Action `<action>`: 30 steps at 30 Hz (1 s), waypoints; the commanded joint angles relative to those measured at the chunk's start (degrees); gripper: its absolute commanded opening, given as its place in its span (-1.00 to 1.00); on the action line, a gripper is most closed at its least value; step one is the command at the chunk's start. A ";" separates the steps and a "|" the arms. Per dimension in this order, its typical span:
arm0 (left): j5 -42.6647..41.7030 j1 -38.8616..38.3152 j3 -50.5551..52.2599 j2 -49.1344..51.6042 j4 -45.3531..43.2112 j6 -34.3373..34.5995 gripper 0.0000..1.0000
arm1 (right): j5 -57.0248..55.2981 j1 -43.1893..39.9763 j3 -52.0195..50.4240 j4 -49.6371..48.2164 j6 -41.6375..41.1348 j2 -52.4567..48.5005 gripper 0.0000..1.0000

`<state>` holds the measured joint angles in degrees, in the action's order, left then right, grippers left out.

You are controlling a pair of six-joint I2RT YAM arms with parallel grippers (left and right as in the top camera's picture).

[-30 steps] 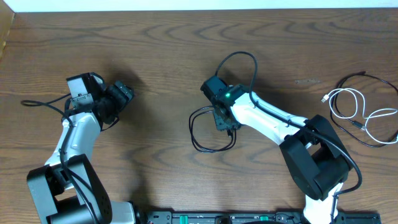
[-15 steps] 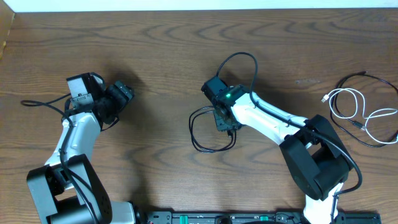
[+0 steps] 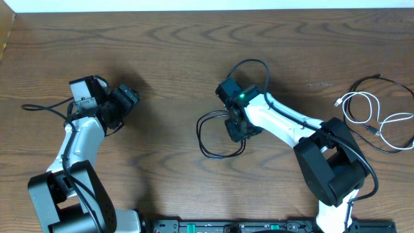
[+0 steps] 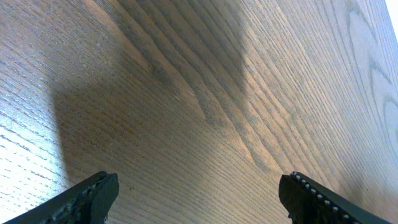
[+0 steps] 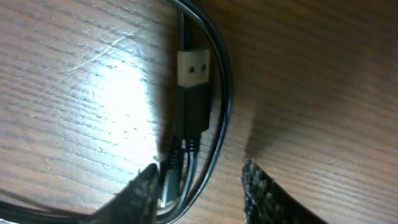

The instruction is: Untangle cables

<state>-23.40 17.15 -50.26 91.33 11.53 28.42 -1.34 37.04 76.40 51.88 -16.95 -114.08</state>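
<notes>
**Wooden table [image 3: 168,52], seen from above.** The right arm [image 3: 284,126] reaches to mid-table, and the left arm [image 3: 81,139] is parked at the left.

- **Left gripper [image 4: 198,185]:** released, jaws wide and empty over bare wood.
- **Right gripper [image 5: 199,179]:** not clenched. Its jaws stand part-way apart, straddling the black cable [image 5: 224,87] just behind the plug [image 5: 193,87], and no firm grasp is visible.
- **Black cable:** lies as a loose loop at mid-table.
- **White cable [image 3: 375,103]:** lies well apart at the far right. A dark strand [image 3: 378,77] seems to cross it, though that is too small to confirm.

**Technique.** Several strands sit between the jaws. The pinch is probably best centred on the stiff neck of the plug, taking that strand alone. The plug can then be drawn out along its own axis, low over the table, so the loop opens rather than tightens.
</notes>
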 commanded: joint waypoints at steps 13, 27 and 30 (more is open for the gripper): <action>0.72 0.13 0.02 -0.68 -0.04 -0.72 0.75 | -12.70 -2.95 -0.81 0.15 -2.38 0.46 -0.42; 0.72 0.13 0.02 -0.68 -0.04 -0.72 0.75 | -6.03 -5.22 -4.07 -8.44 9.25 0.46 -0.18; 0.72 0.13 0.02 -0.68 -0.04 -0.72 0.75 | -6.05 -5.88 -5.81 -9.64 11.26 0.46 -0.41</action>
<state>-23.40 17.15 -50.26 91.33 11.51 28.42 -7.35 32.10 72.99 42.48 -8.60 -113.43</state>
